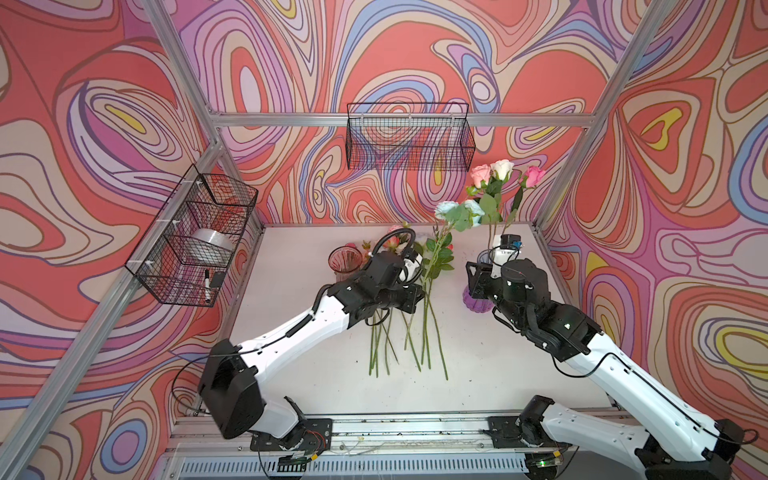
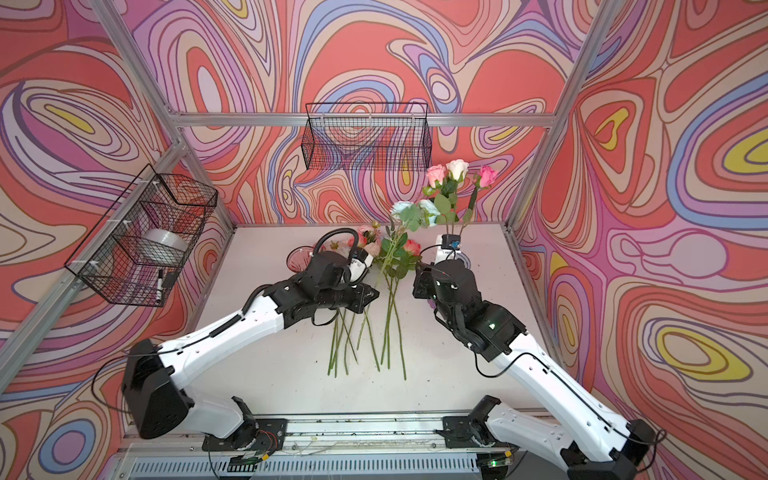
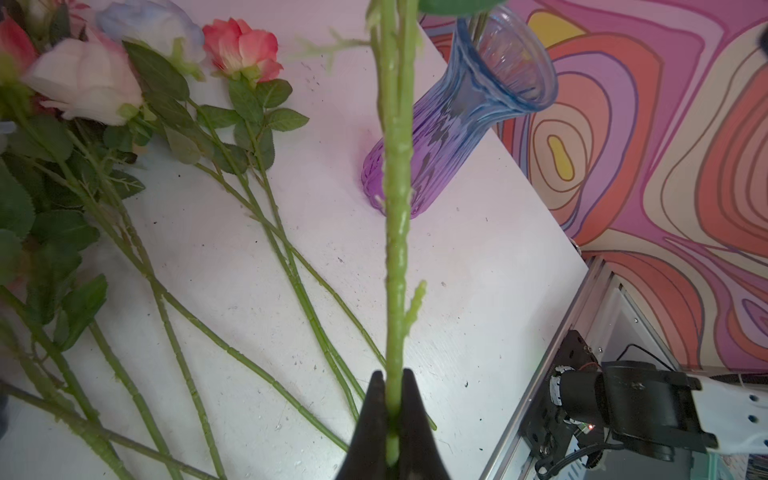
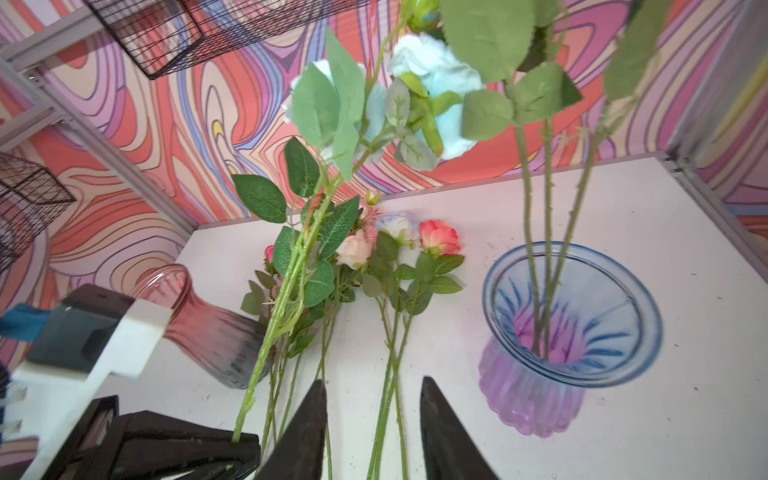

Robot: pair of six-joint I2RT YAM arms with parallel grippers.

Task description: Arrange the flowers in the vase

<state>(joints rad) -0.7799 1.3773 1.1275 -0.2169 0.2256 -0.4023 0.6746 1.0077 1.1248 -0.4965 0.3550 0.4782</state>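
Observation:
My left gripper (image 3: pixel 392 376) is shut on the green stem (image 3: pixel 395 249) of a pale blue flower (image 1: pixel 449 209), which it holds up off the table between the two arms. A blue and purple glass vase (image 4: pixel 573 307) stands at the right with three flowers (image 1: pixel 503 169) upright in it, pink and cream. My right gripper (image 4: pixel 374 382) hangs open and empty just left of that vase, over stems lying on the table. Several more flowers (image 3: pixel 243 43) lie in a loose pile in the middle of the table (image 1: pixel 498 374).
A pink glass vase (image 1: pixel 345 262) stands at the back left of the pile, behind my left wrist. A wire basket (image 1: pixel 409 137) hangs on the back wall. Another wire basket (image 1: pixel 195 237) on the left wall holds a tape roll and a marker.

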